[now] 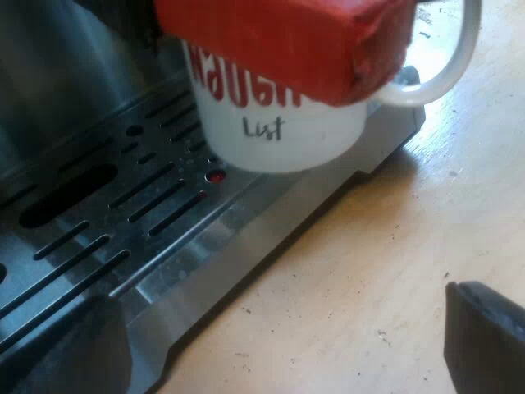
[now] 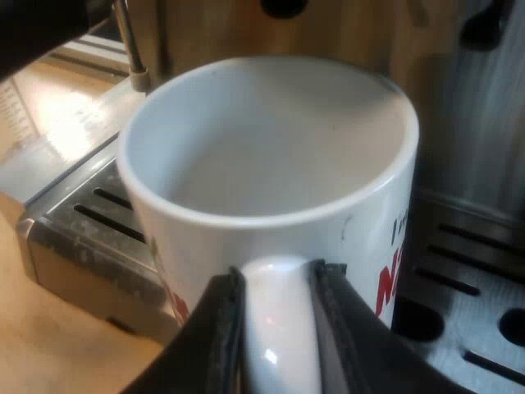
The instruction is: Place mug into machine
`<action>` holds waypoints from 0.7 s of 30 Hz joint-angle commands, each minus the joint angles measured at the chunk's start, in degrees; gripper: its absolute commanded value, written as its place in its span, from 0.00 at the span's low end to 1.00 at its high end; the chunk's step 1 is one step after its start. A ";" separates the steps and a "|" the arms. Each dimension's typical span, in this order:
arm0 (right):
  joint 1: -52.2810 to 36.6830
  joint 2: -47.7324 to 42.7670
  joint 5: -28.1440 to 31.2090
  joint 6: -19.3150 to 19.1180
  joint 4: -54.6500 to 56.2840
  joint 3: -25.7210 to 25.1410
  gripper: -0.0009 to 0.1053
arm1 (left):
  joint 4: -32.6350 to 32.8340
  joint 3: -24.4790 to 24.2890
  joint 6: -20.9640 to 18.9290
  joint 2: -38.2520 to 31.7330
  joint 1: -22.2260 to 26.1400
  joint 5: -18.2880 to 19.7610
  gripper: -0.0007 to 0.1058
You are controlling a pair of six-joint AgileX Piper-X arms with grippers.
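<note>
A white mug (image 1: pixel 275 135) with red lettering and the word "List" is held upright over the slotted metal drip tray (image 1: pixel 123 222) of the espresso machine. Just above it hangs the red end of the holder's handle (image 1: pixel 287 41). Whether the mug's base touches the tray I cannot tell. Seen from above, the mug (image 2: pixel 271 156) is empty. My right gripper (image 2: pixel 277 328) is shut on the mug's handle (image 2: pixel 277 345), one black finger on each side. My left gripper (image 1: pixel 271 353) is open over the tray's front edge and the wooden table, short of the mug, with nothing between its fingers.
The machine's steel front wall (image 1: pixel 57 66) rises behind the tray. A thin metal steam wand (image 2: pixel 127 41) hangs near the mug's rim. The wooden tabletop (image 1: pixel 394 263) runs along the tray's front edge. The drip tray (image 2: pixel 82 222) extends under and beside the mug.
</note>
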 commanded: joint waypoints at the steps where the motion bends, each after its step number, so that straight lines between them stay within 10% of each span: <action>1: 0.09 0.92 -0.20 -0.28 -4.47 -1.16 0.01 | -1.10 -0.14 -0.75 0.00 -0.22 -0.41 0.74; 21: 0.09 10.77 -0.20 1.07 -6.80 -7.20 0.01 | -1.10 -0.14 -1.24 0.00 -0.22 -0.41 0.74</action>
